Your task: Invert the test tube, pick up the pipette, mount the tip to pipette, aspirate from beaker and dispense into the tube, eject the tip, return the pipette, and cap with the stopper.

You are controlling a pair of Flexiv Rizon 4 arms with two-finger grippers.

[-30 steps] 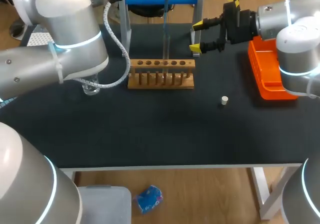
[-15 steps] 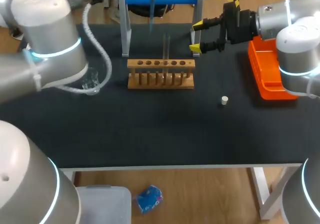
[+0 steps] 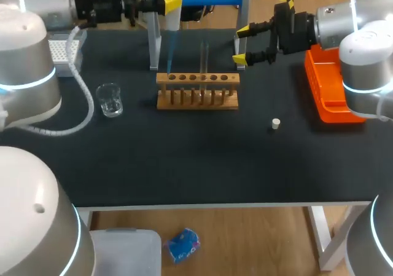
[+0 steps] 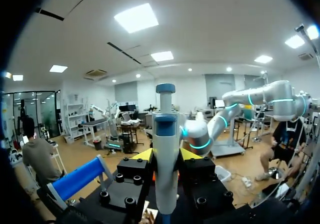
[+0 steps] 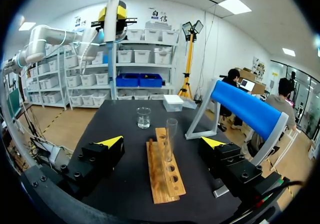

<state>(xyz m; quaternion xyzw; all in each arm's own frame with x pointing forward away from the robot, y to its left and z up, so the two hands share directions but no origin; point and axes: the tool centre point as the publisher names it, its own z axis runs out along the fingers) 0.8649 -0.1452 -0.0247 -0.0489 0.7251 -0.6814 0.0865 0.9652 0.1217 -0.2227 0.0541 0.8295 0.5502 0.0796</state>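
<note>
Liquid transfer step: left tool [image 3: 164, 4] clamped on tipped pipette [image 3: 173, 19] near tube [image 3: 204, 58], right tool [image 3: 241, 43] apart; next, probably tip ejection.

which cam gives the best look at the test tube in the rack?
Right wrist view. The test tube stands upright in the wooden rack, near and whole, clear against the dark table. The head view shows it only as a faint glassy line above the rack. The left wrist view does not show it.

Orange tray [image 3: 323, 96], wooden rack [image 3: 198, 99]
</note>
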